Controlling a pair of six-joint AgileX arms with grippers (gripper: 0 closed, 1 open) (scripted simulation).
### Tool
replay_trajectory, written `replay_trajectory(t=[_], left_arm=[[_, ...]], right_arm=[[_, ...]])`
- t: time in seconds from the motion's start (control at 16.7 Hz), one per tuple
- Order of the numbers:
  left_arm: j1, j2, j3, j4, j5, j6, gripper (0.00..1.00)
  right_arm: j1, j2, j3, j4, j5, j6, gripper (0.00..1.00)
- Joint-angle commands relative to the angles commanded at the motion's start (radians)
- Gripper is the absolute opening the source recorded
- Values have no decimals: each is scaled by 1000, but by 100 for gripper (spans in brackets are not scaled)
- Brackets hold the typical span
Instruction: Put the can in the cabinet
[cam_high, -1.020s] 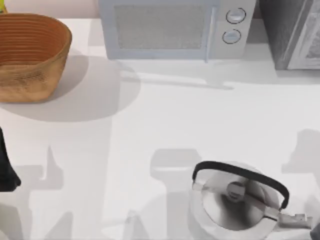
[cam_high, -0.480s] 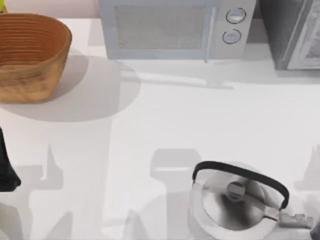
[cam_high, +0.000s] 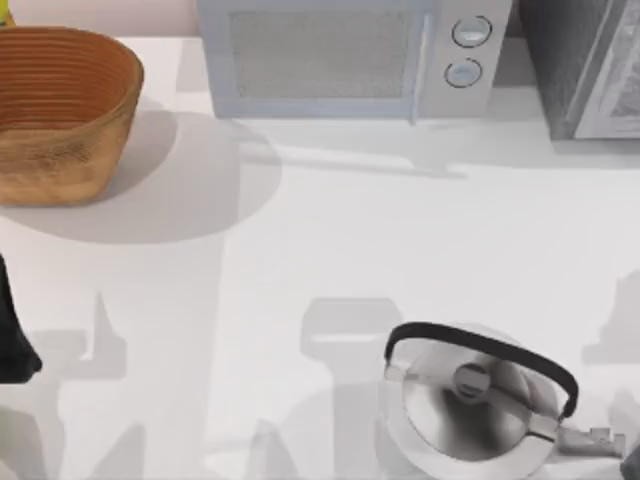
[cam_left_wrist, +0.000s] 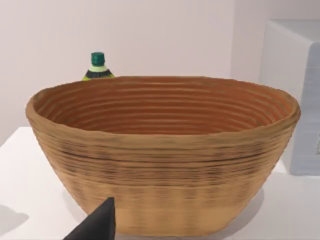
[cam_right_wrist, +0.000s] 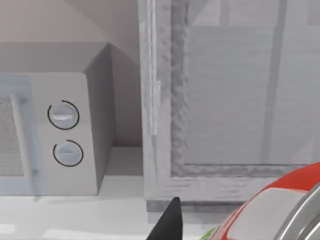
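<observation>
R tool (cam_right_wrist: 200, 227) grips can (cam_right_wrist: 260, 210) facing cabinet (cam_right_wrist: 230, 100); L tool unclear.

On the table (cam_high: 400, 230), the arm-shaped shadow (cam_high: 615, 325) at the right edge of the top view sits lower and further right than a second ago, now mostly past the frame's edge.
</observation>
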Motion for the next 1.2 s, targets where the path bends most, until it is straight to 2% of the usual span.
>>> replay_trajectory(t=[0.3,0.9,1.2], left_arm=[[0,0,0,0,0,0,100],[0,0,0,0,0,0,100],[0,0,0,0,0,0,100]], right_arm=[[39,242,333,-82,31,13,0],[121,883,1166,-288,131,21,0],[149,1126,1474,-359,170,14,0]])
